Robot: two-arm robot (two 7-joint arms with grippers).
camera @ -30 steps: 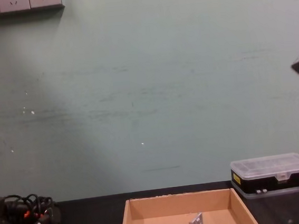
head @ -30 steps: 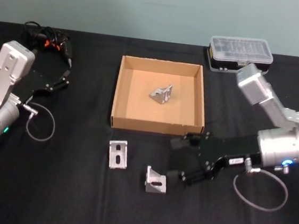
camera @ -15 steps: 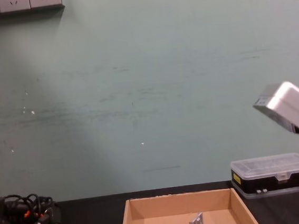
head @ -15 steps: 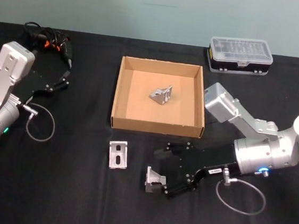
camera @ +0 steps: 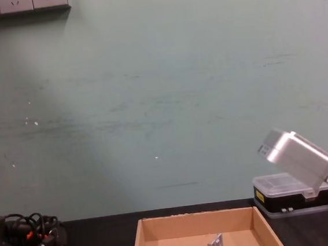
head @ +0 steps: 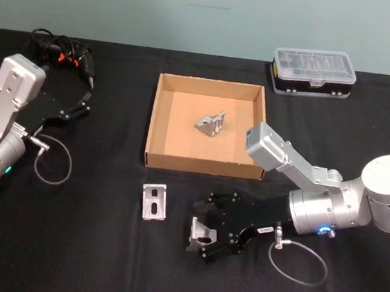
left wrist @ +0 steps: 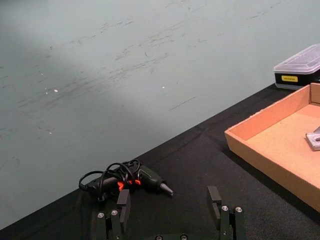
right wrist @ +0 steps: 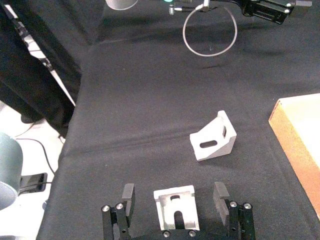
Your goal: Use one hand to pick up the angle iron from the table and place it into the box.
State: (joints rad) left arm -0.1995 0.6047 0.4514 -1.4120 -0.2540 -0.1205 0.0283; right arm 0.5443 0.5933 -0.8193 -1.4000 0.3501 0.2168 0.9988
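Two grey angle irons lie on the black table: one in front of the box's left corner, one to its right. My right gripper is open, low over the table, with its fingers on either side of that right angle iron and apart from it. The other loose angle iron lies beyond the fingers. The tan cardboard box holds a further angle iron. My left gripper is parked open at the far left.
A black case with a clear lid stands behind the box at the right. A black hot glue gun with coiled cable lies at the back left. Cable loops hang from both wrists, one on the table by the right arm.
My right arm has swung forward and left and come down, bringing its open fingers around the right angle iron. The left arm and the angle irons have not moved.
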